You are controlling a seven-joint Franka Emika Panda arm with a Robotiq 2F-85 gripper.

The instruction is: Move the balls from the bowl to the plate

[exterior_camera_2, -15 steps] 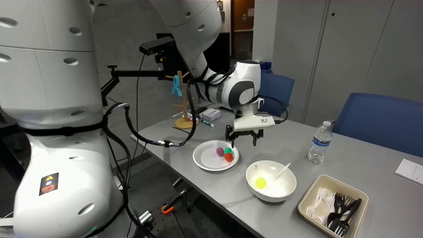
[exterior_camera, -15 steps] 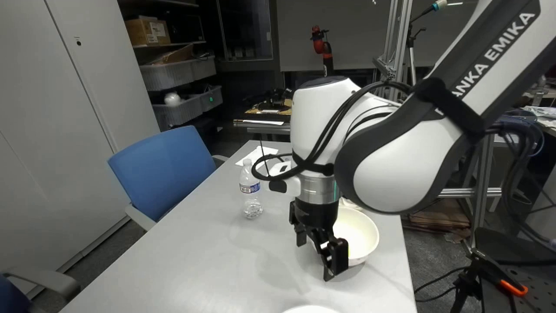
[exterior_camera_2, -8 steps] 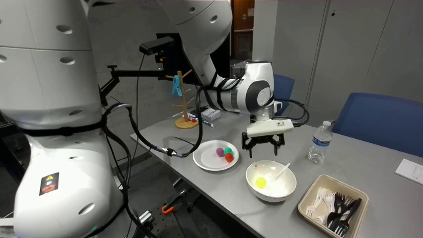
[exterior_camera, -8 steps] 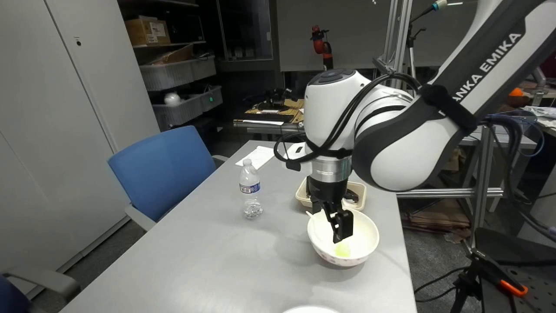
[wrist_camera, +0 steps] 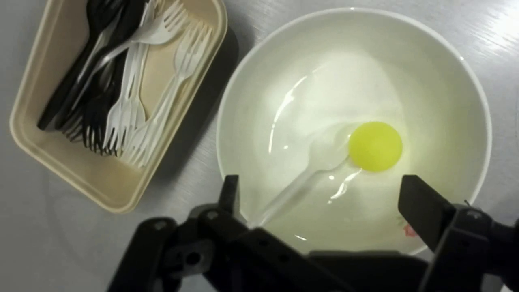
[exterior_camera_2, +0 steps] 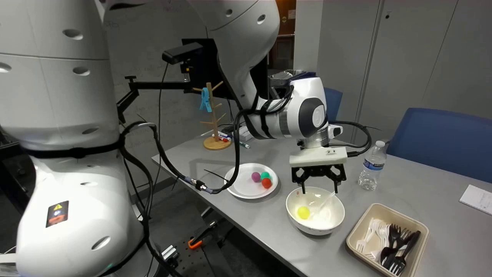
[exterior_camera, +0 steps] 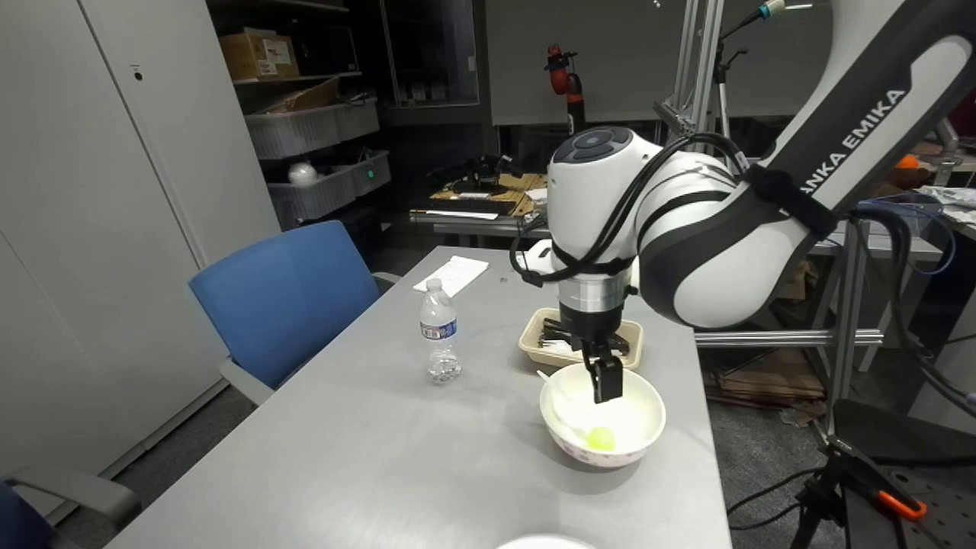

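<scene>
In an exterior view, yellow-green ball (exterior_camera_2: 303, 212) rests in the white bowl (exterior_camera_2: 316, 229), left of centre; outline round, equally wide every way, colour bright and even. Bowl upright, opening up. Plate (exterior_camera_2: 244, 187), left of and farther than the bowl, lies flat; purple ball (exterior_camera_2: 256, 177), green ball (exterior_camera_2: 265, 175), orange-red ball (exterior_camera_2: 266, 183) cluster on its right half. Gripper (exterior_camera_2: 319, 191): fingers spread apart, above the bowl.

One ball (exterior_camera_2: 303, 212) and a spoon (wrist_camera: 299, 183) are sitting in the bowl (exterior_camera_2: 332, 217) on the tabletop (exterior_camera_2: 423, 188), while the tool (exterior_camera_2: 319, 190) is hanging above it. In an exterior view, three balls (exterior_camera_2: 265, 176) are resting on the plate (exterior_camera_2: 246, 187), behind and left of the bowl; a bottle (exterior_camera_2: 372, 167) is standing behind right, and cutlery (exterior_camera_2: 393, 237) is lying in a tray (exterior_camera_2: 417, 250) at front right.
</scene>
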